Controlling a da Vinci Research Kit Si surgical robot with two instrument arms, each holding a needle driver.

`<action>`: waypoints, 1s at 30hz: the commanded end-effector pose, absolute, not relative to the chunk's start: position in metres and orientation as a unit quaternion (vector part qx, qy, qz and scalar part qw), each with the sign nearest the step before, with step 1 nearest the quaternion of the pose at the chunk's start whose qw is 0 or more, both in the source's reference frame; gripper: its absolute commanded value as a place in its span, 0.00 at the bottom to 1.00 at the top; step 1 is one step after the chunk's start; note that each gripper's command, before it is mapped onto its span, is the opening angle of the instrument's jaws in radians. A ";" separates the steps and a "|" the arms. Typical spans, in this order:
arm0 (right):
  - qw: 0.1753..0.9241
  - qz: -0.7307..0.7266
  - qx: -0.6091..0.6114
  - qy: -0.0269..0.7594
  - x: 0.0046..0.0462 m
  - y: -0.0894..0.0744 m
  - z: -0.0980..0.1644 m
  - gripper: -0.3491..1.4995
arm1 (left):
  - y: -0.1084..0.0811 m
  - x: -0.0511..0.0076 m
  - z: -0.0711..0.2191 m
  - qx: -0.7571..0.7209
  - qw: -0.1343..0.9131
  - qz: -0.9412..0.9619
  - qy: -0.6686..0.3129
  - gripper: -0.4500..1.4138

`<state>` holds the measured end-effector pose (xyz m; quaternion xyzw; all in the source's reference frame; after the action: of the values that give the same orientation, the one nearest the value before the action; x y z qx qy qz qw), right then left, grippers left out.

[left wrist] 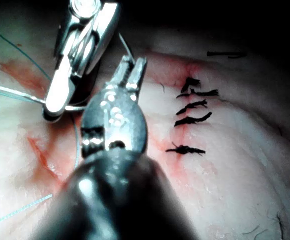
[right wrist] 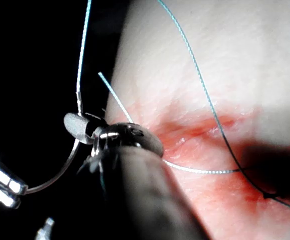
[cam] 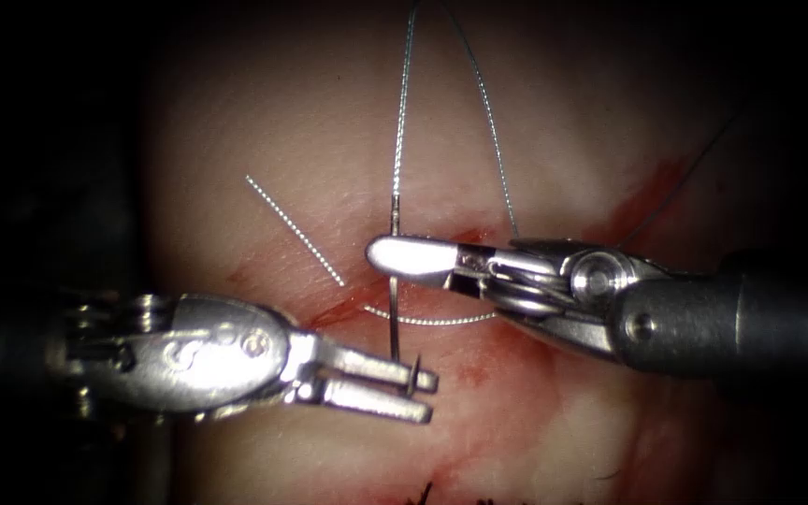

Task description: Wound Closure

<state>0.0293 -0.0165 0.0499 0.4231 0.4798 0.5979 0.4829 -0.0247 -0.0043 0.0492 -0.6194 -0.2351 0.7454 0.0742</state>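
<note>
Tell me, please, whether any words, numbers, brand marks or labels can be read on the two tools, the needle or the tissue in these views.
None: no text can be read anywhere.
Left tool, jaws shut on the needle near its tip: bare metal, no marking.
Right tool, jaws shut on the needle near its thread end: bare metal, no marking.
Tissue: carries thread and red fluid, no print.
</note>
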 end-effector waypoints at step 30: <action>0.548 0.394 0.022 0.738 0.0263 -0.016 0.054 0.00 | -0.004 -0.0194 0.056 -0.474 0.225 0.798 -0.297 0.81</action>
<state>0.0258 -0.0165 0.0538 0.0144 0.7360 0.3955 0.5493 -0.0191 -0.0041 0.0561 -0.4736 -0.2952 0.7991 0.2235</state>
